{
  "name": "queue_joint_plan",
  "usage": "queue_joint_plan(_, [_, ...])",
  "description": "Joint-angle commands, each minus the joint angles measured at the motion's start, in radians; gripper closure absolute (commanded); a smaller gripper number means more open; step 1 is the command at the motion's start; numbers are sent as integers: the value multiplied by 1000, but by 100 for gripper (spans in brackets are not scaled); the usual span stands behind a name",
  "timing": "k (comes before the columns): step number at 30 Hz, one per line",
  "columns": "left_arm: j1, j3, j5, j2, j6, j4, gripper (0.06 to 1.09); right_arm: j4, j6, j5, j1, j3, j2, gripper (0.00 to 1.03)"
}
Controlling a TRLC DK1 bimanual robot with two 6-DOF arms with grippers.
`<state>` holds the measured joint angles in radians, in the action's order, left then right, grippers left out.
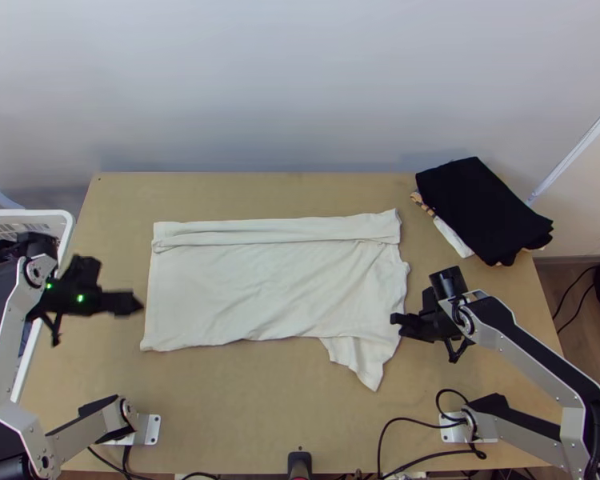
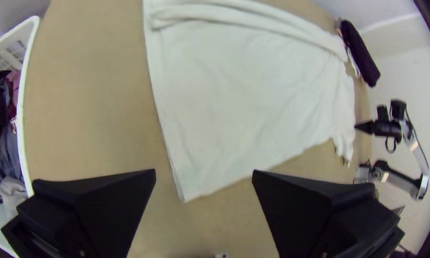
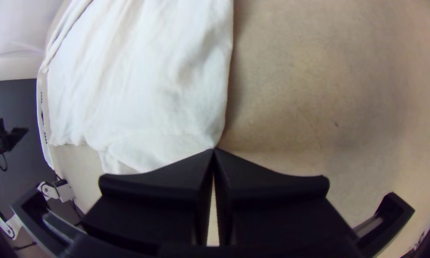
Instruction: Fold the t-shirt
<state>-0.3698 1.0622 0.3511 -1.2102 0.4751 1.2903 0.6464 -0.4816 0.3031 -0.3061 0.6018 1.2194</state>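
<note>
The cream t-shirt (image 1: 276,280) lies spread across the middle of the table, with a folded strip along its far edge. A loose flap juts toward the near side at its right end. Left of the cloth, my left gripper (image 1: 130,302) hangs over the table. In the left wrist view, my left gripper (image 2: 203,176) is open with nothing between its fingers, beside a corner of the t-shirt (image 2: 243,91). My right gripper (image 1: 398,320) is at the cloth's right edge. In the right wrist view, my right gripper (image 3: 214,150) is shut on the edge of the t-shirt (image 3: 148,81).
A stack of folded clothes, black on top (image 1: 484,210), sits at the table's far right corner. At the left stands a white basket (image 1: 64,220) with clothes inside. Cables (image 1: 424,458) run along the near edge. Bare tabletop (image 1: 244,408) lies nearside of the cloth.
</note>
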Motion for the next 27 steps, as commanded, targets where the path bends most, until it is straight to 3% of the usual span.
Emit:
queue_joint_plan(1, [-17,-56,-44,23,241,87,11,-11,9,1,1,-20,8,100])
queue_joint_plan(7, [-12,-197,-141,37,301,23,11,-13,9,1,-7,-19,3,100])
queue_joint_plan(11, [-8,-252,-149,35,304,-22,11,-13,15,1,-7,-22,-3,100])
queue_joint_plan(15, [20,-292,-149,35,278,-85,23,-16,15,1,-10,-20,-4,100])
queue_joint_plan(22, [42,-358,-155,0,264,-172,24,-22,12,1,-21,-13,6,100])
queue_joint_plan(27, [58,-377,-153,-23,243,-220,33,-28,11,-1,-36,-23,6,100])
